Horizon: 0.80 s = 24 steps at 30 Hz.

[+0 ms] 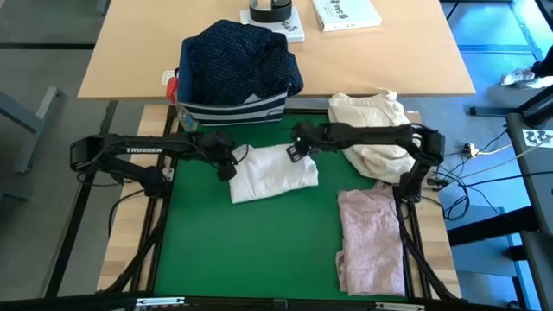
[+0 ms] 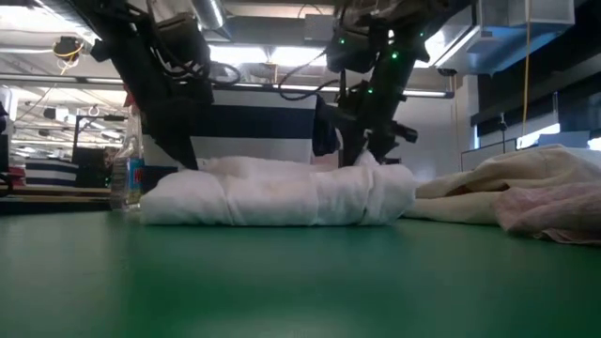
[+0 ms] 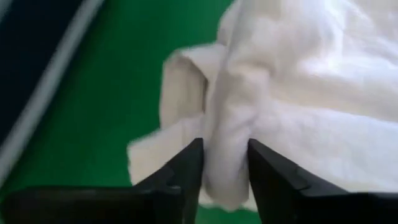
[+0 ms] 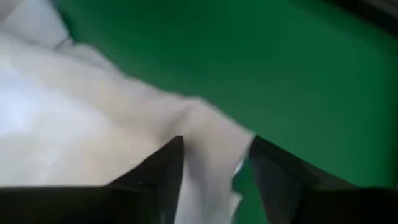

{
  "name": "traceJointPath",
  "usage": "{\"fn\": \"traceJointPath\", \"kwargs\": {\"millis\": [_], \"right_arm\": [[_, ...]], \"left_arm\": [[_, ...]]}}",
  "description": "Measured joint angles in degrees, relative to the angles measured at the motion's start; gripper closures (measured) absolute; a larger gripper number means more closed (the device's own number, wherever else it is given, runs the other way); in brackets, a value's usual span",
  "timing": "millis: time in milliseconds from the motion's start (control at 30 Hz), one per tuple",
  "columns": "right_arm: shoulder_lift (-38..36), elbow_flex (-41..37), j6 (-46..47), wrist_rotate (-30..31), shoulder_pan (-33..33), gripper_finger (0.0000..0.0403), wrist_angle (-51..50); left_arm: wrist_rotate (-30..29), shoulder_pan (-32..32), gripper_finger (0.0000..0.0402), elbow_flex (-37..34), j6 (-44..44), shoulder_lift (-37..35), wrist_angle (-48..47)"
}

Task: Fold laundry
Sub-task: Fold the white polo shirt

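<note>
White shirt point(image 1: 273, 174): folded into a thick rectangle, it lies on the green mat point(image 1: 242, 250) toward the far middle of the table. Nearest us in the high view we see the pale pink top point(image 1: 371, 240), laid flat at the mat's near right edge, well apart from the shirt. Farther in, the left gripper point(image 1: 228, 166) sits at the shirt's left edge; its wrist view shows the two dark fingers point(image 3: 180, 177) parted, with a fold of white cloth between them and no firm pinch. The right gripper point(image 1: 296, 152) sits at the shirt's far right corner; its fingers point(image 4: 163, 171) also stand apart, with a flap of the shirt lying between them. In the low view we see both arms come down onto the folded bundle. Beyond the right gripper a cream cloth bundle point(image 1: 373, 134) rests at the mat's far right corner. Farthest, at the mat's back edge, we find a navy striped bin point(image 1: 232, 108) with the navy dotted shirt point(image 1: 240, 60) heaped in it.
</note>
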Motion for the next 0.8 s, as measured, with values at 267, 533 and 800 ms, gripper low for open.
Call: {"fn": "traceJointPath", "kwargs": {"millis": [267, 533, 800], "right_arm": [[-4.3, 1.1, -14.0, -6.7, -3.5, 0.017, 0.2], [-4.8, -2.4, -24.4, -15.6, 1.5, 0.0169, 15.4], [1.5, -14.2, -24.0, -18.3, 2.8, 0.0169, 38.8]], "left_arm": [[2.8, -0.4, 0.0254, 9.3, -11.1, -5.6, -8.8], [8.2, -7.4, 0.0254, 8.0, -14.6, -9.3, 3.9], [2.8, -9.9, 0.0254, -4.1, -18.2, -1.8, 14.1]]}}
